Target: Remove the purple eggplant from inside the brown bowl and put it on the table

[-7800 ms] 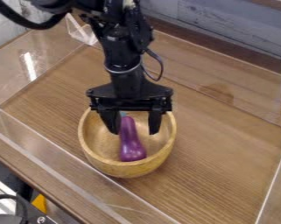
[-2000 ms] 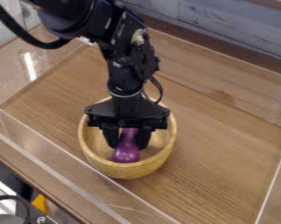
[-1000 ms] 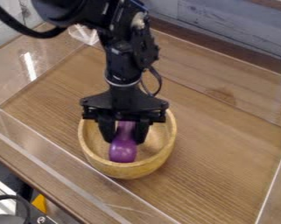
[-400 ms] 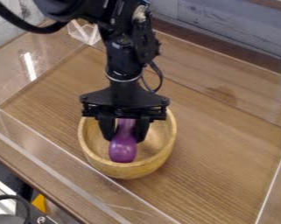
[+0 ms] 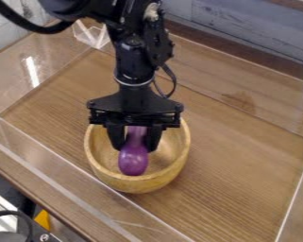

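From where I stand, looking down on the table [image 5: 236, 142] from the front, I see a single black robot arm [image 5: 139, 57] coming in from the top of the scene. It hangs over the brown bowl [image 5: 139, 184], with the gripper [image 5: 135, 137] pointing down into it. The bowl is round and light brown, and it sits on the wood-grain tabletop, to the left of the wide stretch of board that runs off toward the right.

The purple eggplant [image 5: 133, 159] is inside the bowl. Its rounded, glossy end points toward me, and its narrower end runs up between the two fingers of the gripper. The jaws are closed on that upper part, one finger on each side of it. The fingers and the dark body above them cover the back part of the bowl, so I cannot make out the far end of the eggplant. Whether its underside touches the bottom of the bowl I cannot tell from here.

A black cable [image 5: 27, 34] loops away from the arm toward the upper left. Behind everything, a pale ledge [image 5: 260, 36] crosses the upper right, beyond the far edge of the table. Along the left side of the table there is a clear, shiny strip [image 5: 46, 156]. In the lower left corner, beside the table, I see another black cable [image 5: 12, 214] curving round, and near it a small yellow-orange piece [image 5: 42, 219], too small to name.
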Robot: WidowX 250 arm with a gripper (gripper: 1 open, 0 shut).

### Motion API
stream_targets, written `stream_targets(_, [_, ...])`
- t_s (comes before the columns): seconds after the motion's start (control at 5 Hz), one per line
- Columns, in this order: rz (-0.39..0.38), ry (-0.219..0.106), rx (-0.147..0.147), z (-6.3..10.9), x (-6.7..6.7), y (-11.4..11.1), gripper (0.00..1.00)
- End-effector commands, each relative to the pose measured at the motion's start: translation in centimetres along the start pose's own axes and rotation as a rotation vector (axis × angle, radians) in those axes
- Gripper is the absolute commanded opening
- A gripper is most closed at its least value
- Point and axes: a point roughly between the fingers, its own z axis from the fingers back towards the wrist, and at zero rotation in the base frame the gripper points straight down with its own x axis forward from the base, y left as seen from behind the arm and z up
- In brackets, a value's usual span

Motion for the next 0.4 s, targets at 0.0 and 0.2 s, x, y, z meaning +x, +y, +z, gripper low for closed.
stream_targets(0.0, [0.006,-0.061,-0.030,1.46,1.17,-0.36,0.00])
stream_targets(0.2, [0.006,-0.062,-0.027,1.46,1.20,-0.32,0.00])
